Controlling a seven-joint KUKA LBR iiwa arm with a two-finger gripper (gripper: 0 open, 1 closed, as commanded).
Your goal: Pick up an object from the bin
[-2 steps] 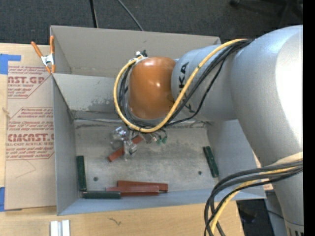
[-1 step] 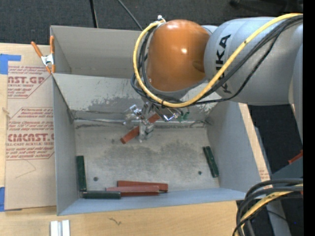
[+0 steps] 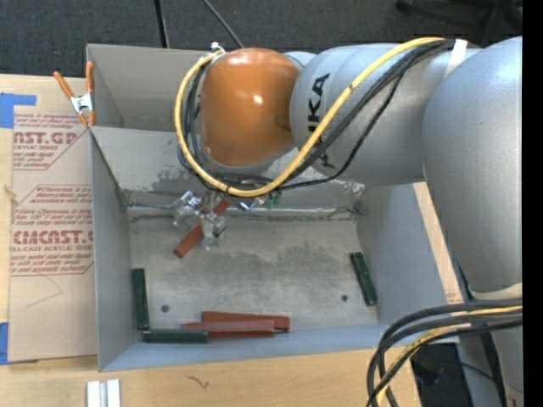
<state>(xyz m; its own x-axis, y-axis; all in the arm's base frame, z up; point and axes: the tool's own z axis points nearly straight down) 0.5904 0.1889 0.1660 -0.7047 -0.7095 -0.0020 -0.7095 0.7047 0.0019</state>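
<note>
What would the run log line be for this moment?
jaws: shut on small red-brown stick | place: bin floor, upper left | step: grasp

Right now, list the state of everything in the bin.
gripper: down at the small red block, grip unclear.
small red block: slanted, back left of the bin.
long red bar: lying along front wall.
left green bar: lying along left wall.
front green bar: lying, front left corner.
right green bar: lying by right wall.

Viewpoint: above the grey bin (image 3: 280,278), tilted somewhat toward its far wall.
Facing: downward onto the bin's floor.
Nearness: close, the bin spanning most of the width.
Arm (image 3: 399,117): enters from the bin's right.
</note>
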